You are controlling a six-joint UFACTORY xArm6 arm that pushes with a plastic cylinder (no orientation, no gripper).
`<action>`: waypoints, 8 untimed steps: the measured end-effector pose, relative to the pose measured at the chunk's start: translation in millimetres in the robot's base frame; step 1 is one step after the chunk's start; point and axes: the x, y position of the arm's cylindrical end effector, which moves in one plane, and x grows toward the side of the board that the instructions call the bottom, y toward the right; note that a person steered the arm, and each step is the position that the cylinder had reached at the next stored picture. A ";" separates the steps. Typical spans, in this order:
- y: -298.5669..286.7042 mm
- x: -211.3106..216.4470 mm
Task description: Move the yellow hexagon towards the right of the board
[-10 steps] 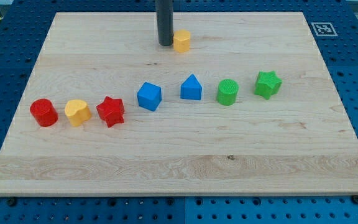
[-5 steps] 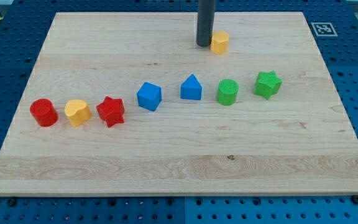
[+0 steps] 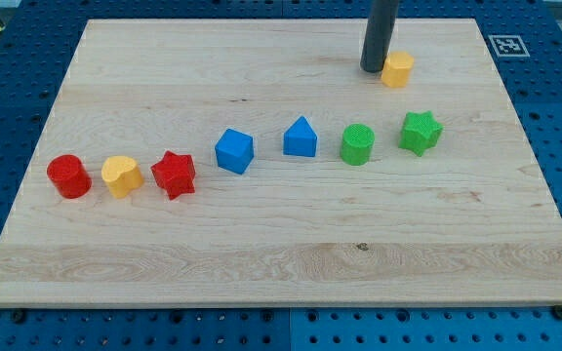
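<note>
The yellow hexagon (image 3: 397, 70) sits on the wooden board (image 3: 281, 253) near the view's top, right of centre. My tip (image 3: 373, 68) stands on the board directly at the hexagon's left side, touching it or nearly so. The dark rod rises from the tip out of the view's top.
A loose row of blocks crosses the board's middle: a red cylinder (image 3: 68, 176), a yellow rounded block (image 3: 122, 176), a red star (image 3: 174, 175), a blue cube (image 3: 234, 151), a blue house-shaped block (image 3: 301, 137), a green cylinder (image 3: 357, 144), a green star (image 3: 421, 132).
My tip and the yellow hexagon have both moved towards the view's right along the top of the board, the tip staying at the hexagon's left side. The other blocks have not moved.
</note>
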 end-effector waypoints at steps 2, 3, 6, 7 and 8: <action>26.2 0.0; 38.3 0.0; 66.5 0.0; 69.5 0.1; 69.5 0.1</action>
